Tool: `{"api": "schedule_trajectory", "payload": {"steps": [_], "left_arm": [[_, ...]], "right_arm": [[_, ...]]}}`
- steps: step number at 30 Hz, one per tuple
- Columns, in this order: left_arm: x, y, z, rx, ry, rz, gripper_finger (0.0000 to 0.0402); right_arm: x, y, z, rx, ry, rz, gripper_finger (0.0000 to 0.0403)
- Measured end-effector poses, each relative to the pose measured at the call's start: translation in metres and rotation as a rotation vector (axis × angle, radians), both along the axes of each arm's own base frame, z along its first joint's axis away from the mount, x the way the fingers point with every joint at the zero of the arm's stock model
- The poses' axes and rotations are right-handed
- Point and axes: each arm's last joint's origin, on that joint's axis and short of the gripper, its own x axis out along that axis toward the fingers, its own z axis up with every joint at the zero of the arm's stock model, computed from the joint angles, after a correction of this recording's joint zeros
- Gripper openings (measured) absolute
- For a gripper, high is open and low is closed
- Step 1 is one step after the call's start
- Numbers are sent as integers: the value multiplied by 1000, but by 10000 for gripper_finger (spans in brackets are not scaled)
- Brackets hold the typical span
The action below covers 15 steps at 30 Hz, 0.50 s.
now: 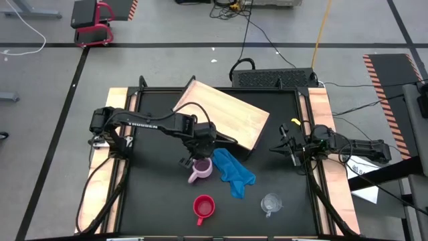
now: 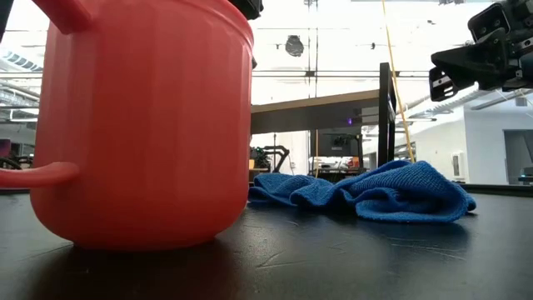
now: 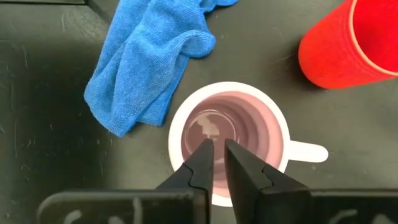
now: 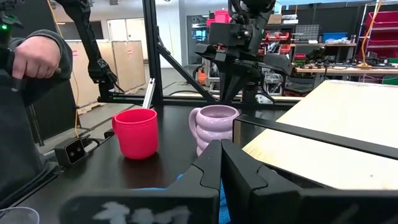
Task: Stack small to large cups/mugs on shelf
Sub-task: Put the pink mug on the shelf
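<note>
High view: left end effector (image 1: 199,163) hovers over the pink mug (image 1: 200,169), just beside the blue cloth (image 1: 234,172). Left wrist view: fingers slightly parted, apparently empty, above the mug's mouth. Right wrist view: right end effector (image 4: 220,155) closed, empty

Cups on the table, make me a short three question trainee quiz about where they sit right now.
1. True or false: the pink mug stands on the shelf.
2. Which cup lies nearest the blue cloth: A the pink mug, B the red mug, C the clear cup?
3. Fill in: the left end effector hangs directly over the ____ mug.

Key:
1. False; it stands on the black tabletop.
2. A
3. pink
</note>
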Motion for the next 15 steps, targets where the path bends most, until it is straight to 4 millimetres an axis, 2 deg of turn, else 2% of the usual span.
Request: {"api": "schedule_trajectory", "payload": {"steps": [11,15], "left_arm": [[0,7,0,-14,3,16,179],[0,9,0,25,-4,11,209]], "right_arm": [[0,0,0,26,6,1,0],[0,0,0,26,6,1,0]]}}
